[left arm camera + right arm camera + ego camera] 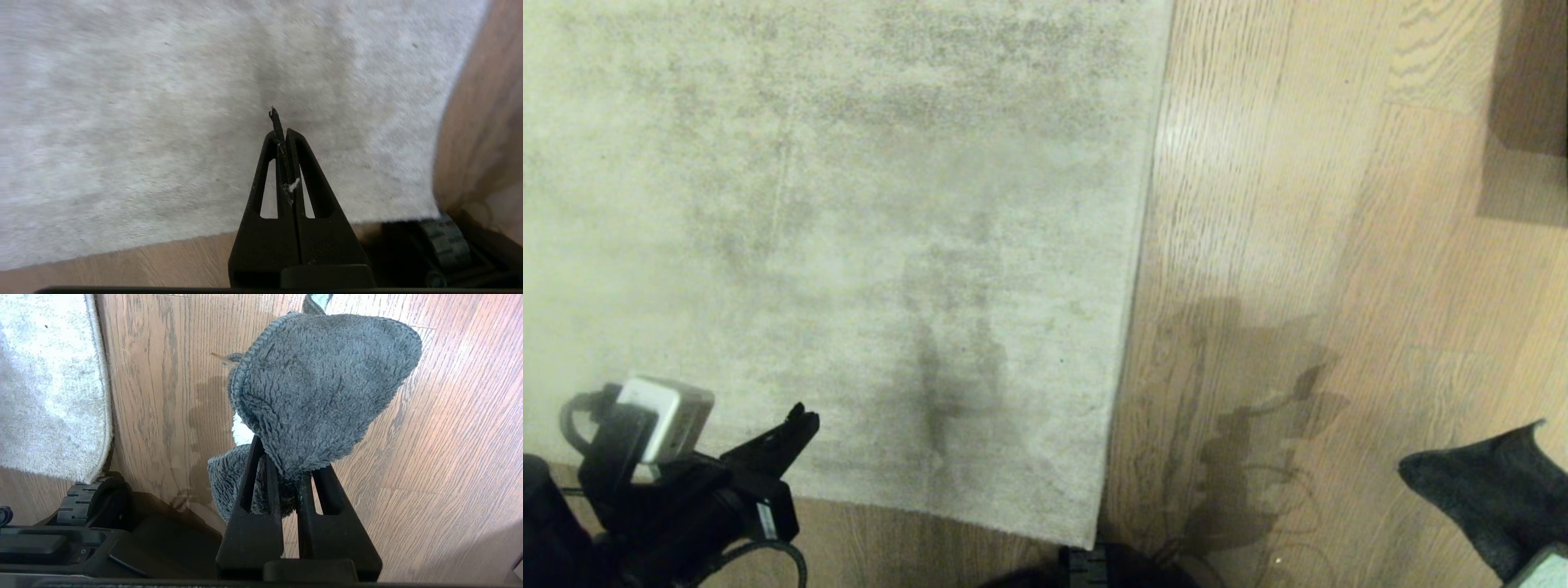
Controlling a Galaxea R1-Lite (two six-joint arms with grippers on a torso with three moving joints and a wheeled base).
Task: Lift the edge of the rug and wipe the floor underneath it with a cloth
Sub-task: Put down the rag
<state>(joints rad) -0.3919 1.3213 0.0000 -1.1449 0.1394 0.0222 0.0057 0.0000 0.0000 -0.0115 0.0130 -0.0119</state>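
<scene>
Head view looks down on a large pale rug which lies flat on the floor; the rug edge runs straight from the top of the view down to a corner near the robot's base, and no part of it is raised; to the right of this edge are light-brown wooden planks with dark grain, and a shadow falls on them beside the corner.

At the lower left of the head view is the left gripper; it hangs over the near part of the rug, well apart from the edge on the right; in the left wrist view the left gripper has its two fingers pressed together, and nothing is held between them except a small white bit of fluff stuck lower in the seam.

At the lower right corner of the head view the cloth shows as a dark grey-green fabric over the bare planks, away from the rug; in the right wrist view the right gripper is closed on the lower part of the cloth, which stands up above the fingers in a soft fold; a dark wheel of the base is near the rug corner.
</scene>
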